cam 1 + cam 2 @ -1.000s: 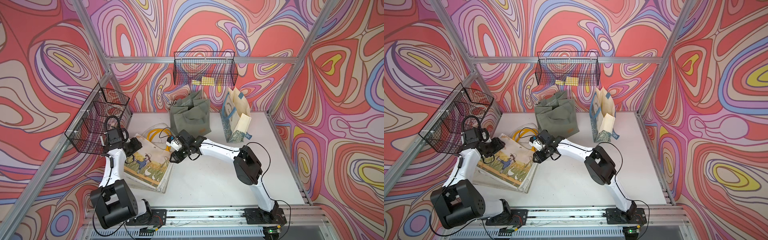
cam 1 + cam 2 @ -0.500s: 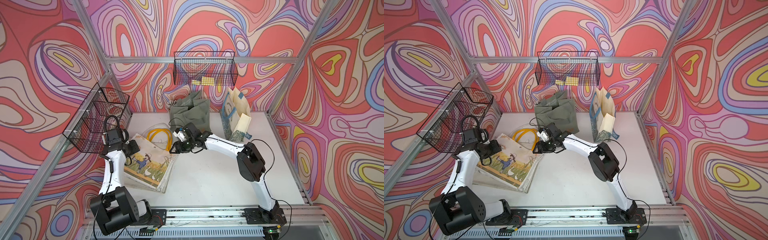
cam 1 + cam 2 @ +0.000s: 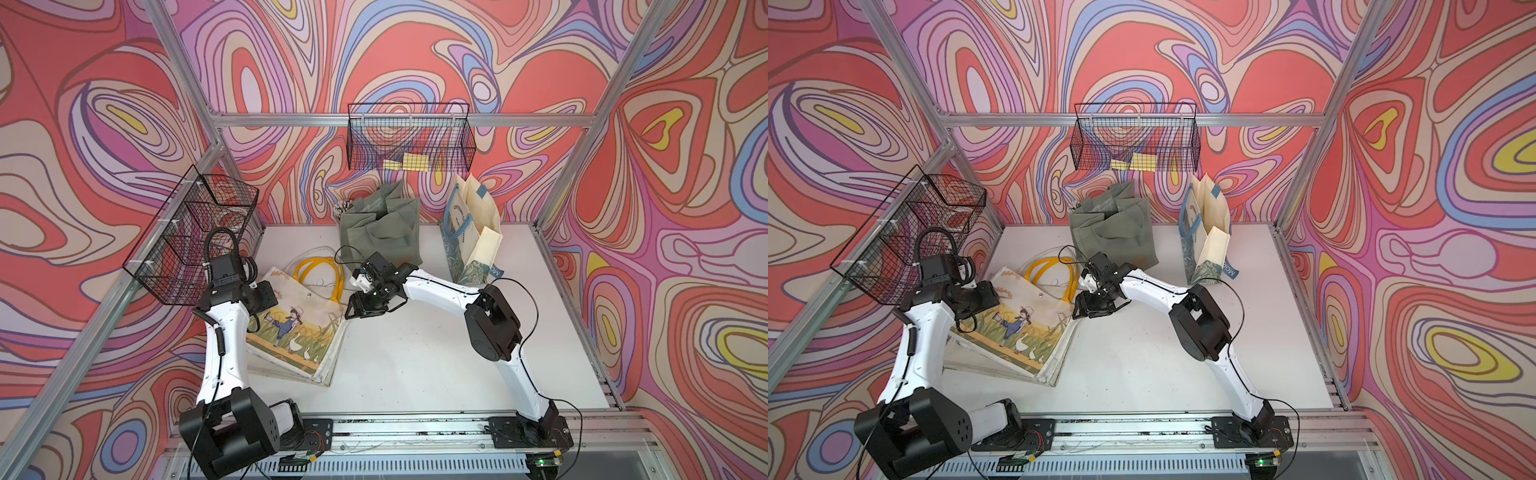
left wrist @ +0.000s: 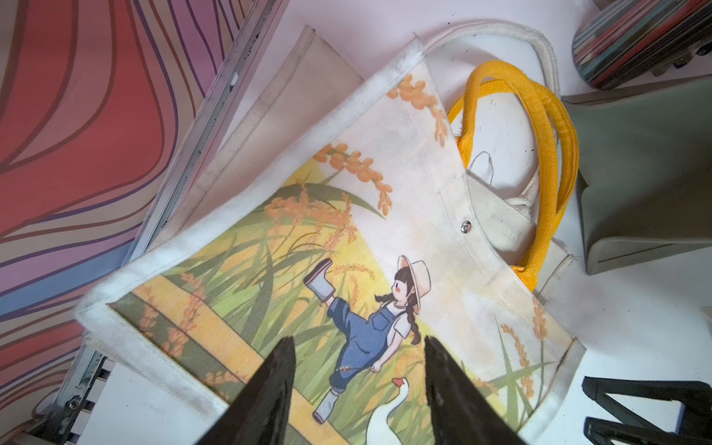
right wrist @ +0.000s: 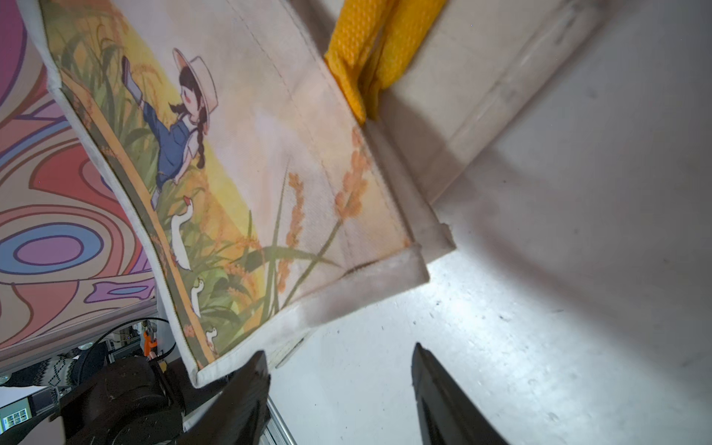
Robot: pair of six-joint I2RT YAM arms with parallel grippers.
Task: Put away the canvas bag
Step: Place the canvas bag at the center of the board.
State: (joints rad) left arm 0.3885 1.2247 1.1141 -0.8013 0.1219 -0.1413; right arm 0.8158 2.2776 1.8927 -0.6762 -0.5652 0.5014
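Evidently the canvas bag (image 3: 299,328) lies flat at the left of the table (image 3: 415,353), on top of a plainer bag (image 4: 300,88), with its yellow handles (image 3: 318,270) pointing far. The left gripper (image 4: 358,343) hovers over the printed face, jaws apart with nothing between them. The right gripper (image 5: 339,352), likewise parted and empty, sits just beside the bag's right edge. An arm on each side suggests a two-handed lift, since limp cloth would sag from one pinch. The wire basket (image 3: 187,232) on the left wall looks the likely destination.

On table (image 3: 415,365), canvas bag (image 3: 299,328) left front; cloth tote (image 3: 380,232), paper bag (image 3: 473,237) behind.
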